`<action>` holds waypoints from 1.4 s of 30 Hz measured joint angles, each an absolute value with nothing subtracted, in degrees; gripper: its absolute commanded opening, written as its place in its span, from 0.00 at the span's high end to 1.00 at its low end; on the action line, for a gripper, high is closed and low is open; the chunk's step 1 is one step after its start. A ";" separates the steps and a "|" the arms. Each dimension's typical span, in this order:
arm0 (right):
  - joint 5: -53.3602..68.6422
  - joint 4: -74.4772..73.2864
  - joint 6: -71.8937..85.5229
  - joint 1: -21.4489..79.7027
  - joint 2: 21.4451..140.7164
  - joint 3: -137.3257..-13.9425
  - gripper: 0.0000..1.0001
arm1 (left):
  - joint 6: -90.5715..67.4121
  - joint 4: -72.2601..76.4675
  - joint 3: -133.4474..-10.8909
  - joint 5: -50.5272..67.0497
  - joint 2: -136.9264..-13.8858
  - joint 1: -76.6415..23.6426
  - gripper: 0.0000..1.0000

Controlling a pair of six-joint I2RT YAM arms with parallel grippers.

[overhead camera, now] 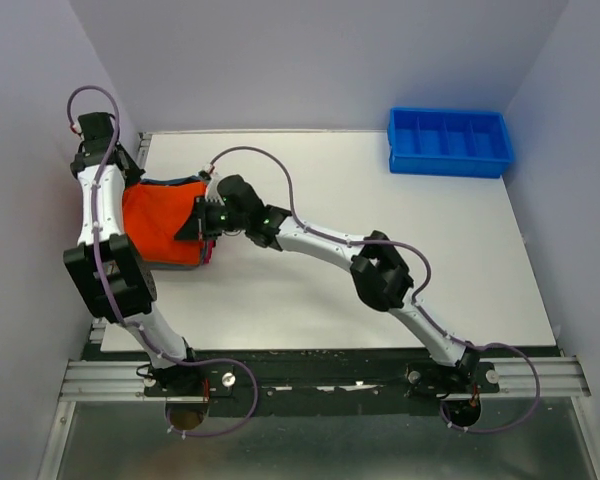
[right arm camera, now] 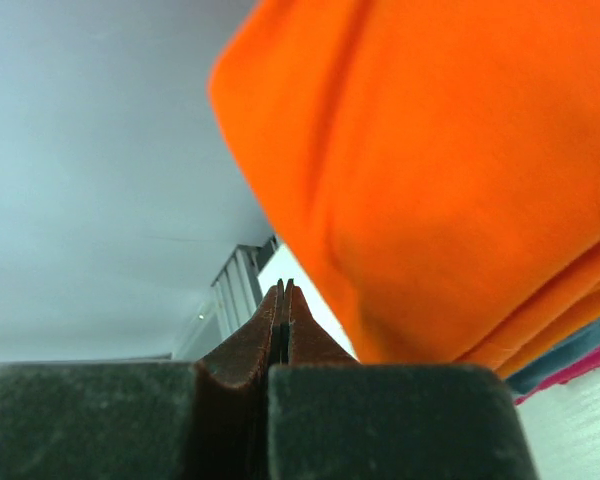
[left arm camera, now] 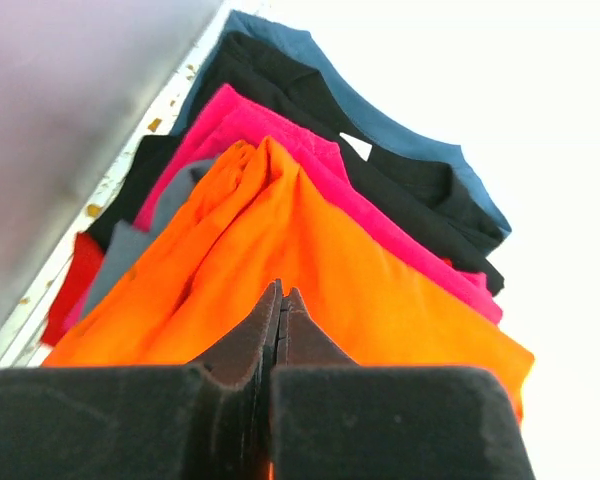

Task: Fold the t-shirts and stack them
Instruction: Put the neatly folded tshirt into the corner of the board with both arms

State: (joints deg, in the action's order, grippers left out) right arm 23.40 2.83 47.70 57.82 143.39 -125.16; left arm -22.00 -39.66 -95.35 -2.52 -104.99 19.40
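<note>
A stack of folded t-shirts lies at the table's left, with an orange shirt (overhead camera: 158, 225) on top. The left wrist view shows the orange shirt (left arm camera: 310, 260) over a pink one (left arm camera: 280, 130), a black one (left arm camera: 310, 100) and a dark teal one (left arm camera: 380, 110). My left gripper (left arm camera: 283, 292) is shut and empty, with its tips just over the orange cloth. In the top view it (overhead camera: 130, 178) sits at the stack's far left corner, partly hidden by its arm. My right gripper (overhead camera: 193, 227) is shut at the stack's right edge. In the right wrist view it (right arm camera: 283, 285) is empty and beside the orange shirt (right arm camera: 460, 170).
A blue plastic bin with dividers (overhead camera: 450, 142) stands at the back right of the white table (overhead camera: 380, 260). Walls close in on the left, back and right. The stack lies close to the left wall. Grey and red cloth (left arm camera: 100, 265) shows at the stack's wall side.
</note>
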 measured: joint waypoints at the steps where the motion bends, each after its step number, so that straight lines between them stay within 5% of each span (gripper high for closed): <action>1: 23.40 2.87 47.66 57.67 142.58 -125.25 0.99 | -22.28 -40.10 -94.98 -2.94 -103.02 19.38 1.00; 11: 15.92 4.60 53.98 54.15 144.75 -135.90 0.99 | -31.05 -40.34 -67.99 -13.43 -73.03 19.99 1.00; 26: 7.70 6.24 63.18 52.16 157.07 -139.17 0.99 | -33.52 -38.39 -63.20 -11.64 -84.90 25.06 1.00; 38: 10.63 7.68 54.39 50.30 137.27 -117.89 0.98 | -33.54 -36.01 -69.10 -2.92 -72.84 24.36 1.00; 42: 15.05 15.70 52.95 47.94 121.69 -98.96 0.75 | -34.79 -32.51 -68.40 1.21 -71.83 18.94 0.91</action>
State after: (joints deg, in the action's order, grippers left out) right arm 15.05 15.70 52.95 47.94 121.69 -98.96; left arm -34.79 -32.51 -68.40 1.21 -71.83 18.94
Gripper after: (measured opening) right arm 0.087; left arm 0.005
